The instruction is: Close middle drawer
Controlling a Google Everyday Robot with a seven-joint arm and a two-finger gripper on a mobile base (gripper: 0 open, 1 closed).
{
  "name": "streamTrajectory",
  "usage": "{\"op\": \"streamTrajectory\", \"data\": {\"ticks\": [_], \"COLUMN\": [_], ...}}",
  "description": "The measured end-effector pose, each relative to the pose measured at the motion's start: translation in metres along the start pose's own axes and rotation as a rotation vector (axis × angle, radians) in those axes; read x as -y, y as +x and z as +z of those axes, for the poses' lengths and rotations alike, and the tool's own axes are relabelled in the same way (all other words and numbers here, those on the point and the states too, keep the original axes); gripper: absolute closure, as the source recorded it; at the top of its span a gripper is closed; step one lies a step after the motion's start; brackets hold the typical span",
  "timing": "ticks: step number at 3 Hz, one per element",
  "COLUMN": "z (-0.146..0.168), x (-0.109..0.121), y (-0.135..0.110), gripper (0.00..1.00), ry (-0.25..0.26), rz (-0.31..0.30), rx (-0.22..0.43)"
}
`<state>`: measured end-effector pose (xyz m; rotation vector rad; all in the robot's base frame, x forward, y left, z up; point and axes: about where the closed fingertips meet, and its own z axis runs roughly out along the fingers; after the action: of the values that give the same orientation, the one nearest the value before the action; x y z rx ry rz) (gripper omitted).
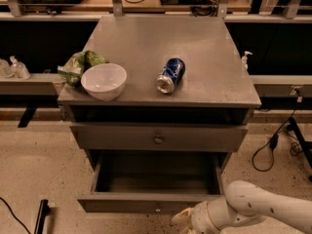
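The middle drawer (146,202) is dark grey metal and stands pulled far out, its deep box open and empty, with a small round knob (157,209) at the centre of its front. My gripper (183,219) is on a white arm (253,206) that comes in from the lower right. It sits just in front of the drawer front, a little right of and below the knob. The upper drawer front (158,138) above it is nearly flush. The lowest drawer is hidden.
On the cabinet top (195,48) are a white bowl (104,80), a green bag (78,66) behind it and a blue can (170,75) lying on its side. Black cables (273,145) trail on the floor at right. A dark bar (41,217) lies at lower left.
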<state>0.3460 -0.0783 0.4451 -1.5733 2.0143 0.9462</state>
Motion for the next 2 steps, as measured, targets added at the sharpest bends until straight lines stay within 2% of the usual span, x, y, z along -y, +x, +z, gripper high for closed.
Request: {"op": "streamTrajectory", "data": {"ticks": [1,2], "z": [-0.0013,0.0025], "x": [0.0031,0.0058], "y": [0.0109,0.0083], "gripper": [0.72,0.95], "ry": [-0.005,-0.003], "rz": [-0.031,-0.040], "rx": [-0.011,-0.010]}}
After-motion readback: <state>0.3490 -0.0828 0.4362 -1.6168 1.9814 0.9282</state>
